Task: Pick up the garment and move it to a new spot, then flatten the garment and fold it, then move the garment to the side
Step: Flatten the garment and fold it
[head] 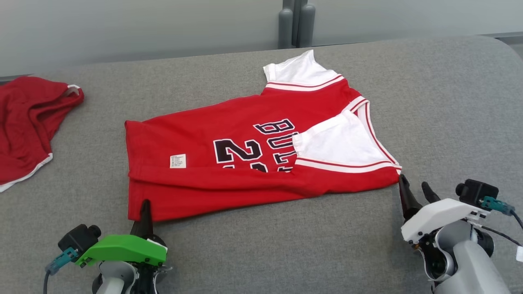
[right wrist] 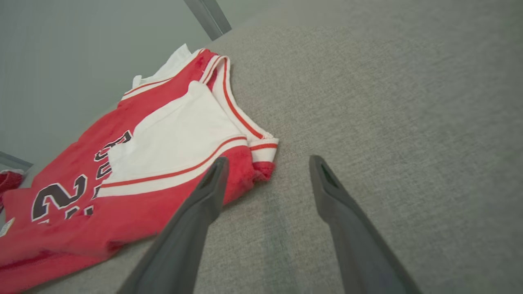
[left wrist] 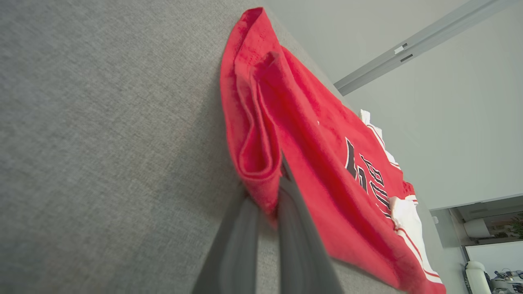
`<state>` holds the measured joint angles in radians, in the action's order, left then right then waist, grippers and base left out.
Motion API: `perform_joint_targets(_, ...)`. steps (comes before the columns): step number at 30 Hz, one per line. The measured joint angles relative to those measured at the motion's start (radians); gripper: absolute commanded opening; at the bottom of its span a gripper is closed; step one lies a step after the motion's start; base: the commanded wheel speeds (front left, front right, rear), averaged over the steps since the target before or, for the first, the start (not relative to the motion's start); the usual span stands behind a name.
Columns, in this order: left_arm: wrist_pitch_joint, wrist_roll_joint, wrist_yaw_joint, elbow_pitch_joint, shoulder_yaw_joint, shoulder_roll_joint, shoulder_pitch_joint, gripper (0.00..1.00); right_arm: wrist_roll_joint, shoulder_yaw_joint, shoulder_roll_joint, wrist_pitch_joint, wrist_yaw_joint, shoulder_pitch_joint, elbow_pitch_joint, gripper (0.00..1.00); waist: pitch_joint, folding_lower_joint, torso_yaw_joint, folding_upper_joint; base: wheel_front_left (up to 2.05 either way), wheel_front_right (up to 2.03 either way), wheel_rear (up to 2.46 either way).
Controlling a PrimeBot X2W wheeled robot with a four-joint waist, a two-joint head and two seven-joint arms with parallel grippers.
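Garment [head: 192,139]: a red short-sleeved basketball jersey with white sleeves and red-and-white striped trim at the neck and armholes. It lies mostly flat, sideways, in the middle of the grey fabric-covered tabletop [head: 449,102]. Its near long edge is doubled over into a soft fold, and its hem is toward the robot's left.

At the lower left of the head view, the left end effector [head: 145,204], with its green housing, points away from the robot. Its two dark fingers [left wrist: 294,228] are pinched together on the near corner of the folded hem. The right end effector [head: 413,181], on a white housing, leans in toward the jersey's near shoulder corner. Its fingers are spread wide and grip nothing. One fingertip is at the red edge, and the other is above bare tabletop.

Dark, white-outlined lettering on the chest reads "BU" before a white sleeve covers it, with a large "2" beside it. A small white label [head: 177,161] near the hem is too fine to read. A second red garment [head: 24,118] lies crumpled at the far left.
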<state>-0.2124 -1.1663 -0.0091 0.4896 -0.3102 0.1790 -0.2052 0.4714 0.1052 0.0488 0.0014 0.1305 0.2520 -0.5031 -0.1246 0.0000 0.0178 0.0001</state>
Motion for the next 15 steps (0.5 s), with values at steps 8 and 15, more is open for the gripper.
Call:
perform_joint_targets(8,0.017,0.016,0.014,-0.029,-0.020,-0.008,-0.004,0.00,0.054,-0.028,0.000,0.020,0.000,0.107,-0.182,1.00,-0.022,0.0000,-0.036,0.0000,0.00,0.00,0.00)
perform_joint_targets(15,0.019,0.016,0.017,-0.031,-0.019,-0.007,-0.020,0.00,0.113,-0.059,0.003,-0.009,0.000,0.196,-0.286,0.23,-0.044,0.0000,-0.058,0.0000,0.00,0.00,0.00)
